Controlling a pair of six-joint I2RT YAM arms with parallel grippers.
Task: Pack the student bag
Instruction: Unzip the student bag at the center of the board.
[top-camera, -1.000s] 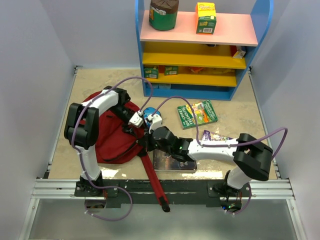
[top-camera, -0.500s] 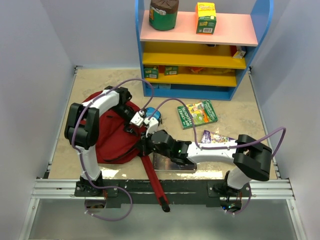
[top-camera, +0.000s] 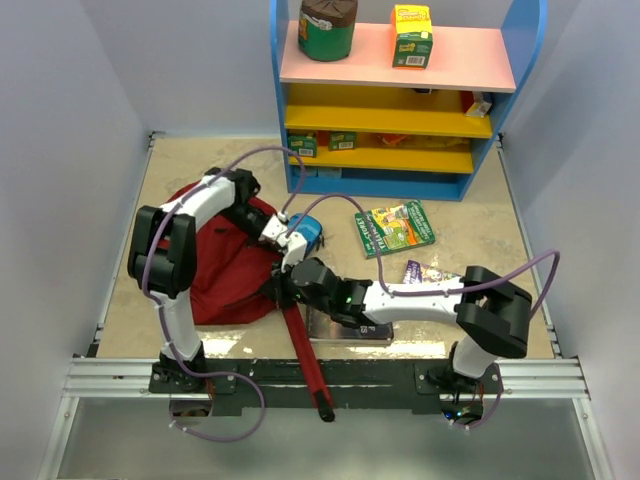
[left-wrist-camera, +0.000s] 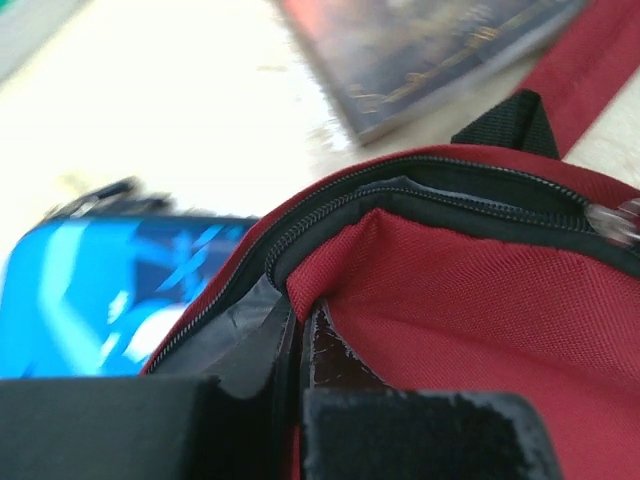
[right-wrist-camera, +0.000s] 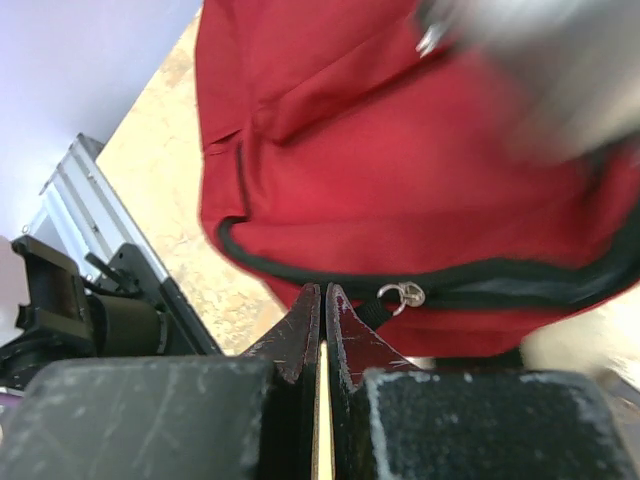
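- Table (top-camera: 480, 215): sandy top, seen from above; the shelf stands at its 12 o'clock edge and both arm bases sit at 6 o'clock.
- Shelf (top-camera: 400, 70): blue frame with pink and yellow boards, and small boxes and a dark jar on them.
- Bag (top-camera: 225, 270): dark red, slumped flat on the table's 9 o'clock side. One long red strap (top-camera: 303, 355) runs off toward 6 o'clock, over the table edge. Both sets of fingers meet the bag on its 3 o'clock rim.
- Dark book (top-camera: 345, 325): flat at the bag's 4 o'clock, partly under the right arm.
- Green book (top-camera: 394, 227): flat at the bag's 2 o'clock, well apart from it.
- Case (top-camera: 308, 232): blue, touching the bag's 3 o'clock rim. In the left wrist view it shows at 9 o'clock of the fingers, just outside the zipper.
- Left gripper (left-wrist-camera: 298, 320): clenched. Its tips pinch the bag's open zipper rim, with black lining at their 10 o'clock and a red fold rising at their 1 o'clock.
- Right gripper (right-wrist-camera: 322, 300): pressed closed. Its tips rest against the bag's black-piped edge, and the red body fills the view toward 12 o'clock. I cannot tell whether any fabric is caught between them.
- Zipper pull (right-wrist-camera: 402, 294): a small metal ring just beside the right tips, at their 3 o'clock.
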